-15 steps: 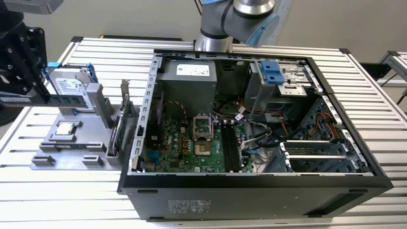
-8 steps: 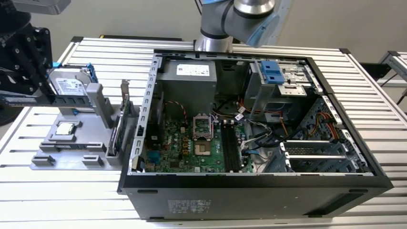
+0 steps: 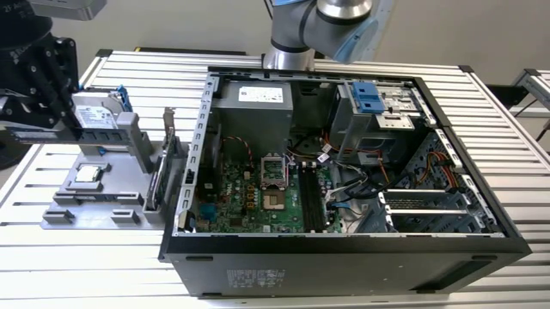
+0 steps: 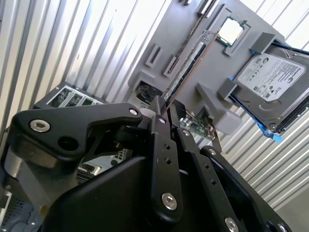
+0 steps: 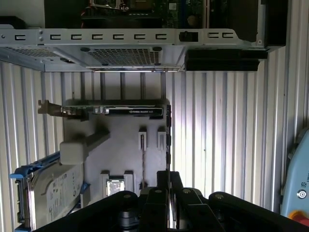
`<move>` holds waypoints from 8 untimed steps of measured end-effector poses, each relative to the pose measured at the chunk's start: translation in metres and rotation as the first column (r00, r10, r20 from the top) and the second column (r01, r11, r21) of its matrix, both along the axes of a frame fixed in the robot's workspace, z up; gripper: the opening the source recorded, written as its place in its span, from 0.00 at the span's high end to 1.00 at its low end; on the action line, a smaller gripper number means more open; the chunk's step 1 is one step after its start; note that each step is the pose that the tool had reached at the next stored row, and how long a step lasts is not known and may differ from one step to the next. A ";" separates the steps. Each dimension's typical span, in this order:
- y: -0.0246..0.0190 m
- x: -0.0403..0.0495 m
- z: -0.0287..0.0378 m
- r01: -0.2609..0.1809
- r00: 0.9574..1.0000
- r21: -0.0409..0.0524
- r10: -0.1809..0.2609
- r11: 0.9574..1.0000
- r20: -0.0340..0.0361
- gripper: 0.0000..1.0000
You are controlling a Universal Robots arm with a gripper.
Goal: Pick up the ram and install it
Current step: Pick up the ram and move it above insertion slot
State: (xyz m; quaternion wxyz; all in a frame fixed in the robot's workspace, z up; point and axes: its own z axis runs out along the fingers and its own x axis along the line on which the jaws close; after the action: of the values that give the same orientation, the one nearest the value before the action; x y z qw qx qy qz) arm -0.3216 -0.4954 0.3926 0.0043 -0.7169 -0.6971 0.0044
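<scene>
1. One ram (image 4: 192, 62), a long, thin, dark circuit-board stick with a row of flat chips and a copper-coloured contact edge, hung level above a grey plate. In the second wrist view one end reached toward the CPU.
2. One hand (image 4: 167, 105) of black metal was clamped on the ram's middle. Its two jointed fingers (image 4: 158, 131) stood almost together, with only the stick between the tips.
3. One matt grey holder plate (image 5: 120, 145) lay on the table at the exterior view's left, just beside the case.
4. The plate carried:
   - one silver, box-shaped hard drive (image 4: 270, 77) in a blue-edged cradle;
   - one small square CPU (image 4: 231, 30) with a shiny lid;
   - one dark expansion card (image 5: 116, 110) with a metal bracket, upright on the side nearest the case;
   - two small slotted holders (image 5: 142, 140).
5. One black, open-topped steel computer case (image 3: 344, 273), with a green motherboard (image 3: 245, 199) inside, stood on the one ribbed aluminium table (image 3: 86, 273).
</scene>
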 end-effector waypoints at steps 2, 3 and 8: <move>0.0000 0.0021 -0.0001 0.000 1.000 0.000 0.000 1.000 0.000 1.00; 0.0000 0.0032 -0.0001 0.000 1.000 -0.001 0.000 1.000 0.000 1.00; 0.0000 0.0080 0.0000 0.000 1.000 -0.002 0.000 1.000 0.000 1.00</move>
State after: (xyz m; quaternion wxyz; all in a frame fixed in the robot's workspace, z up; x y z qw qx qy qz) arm -0.3135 -0.4954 0.3926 0.0036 -0.7169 -0.6971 0.0050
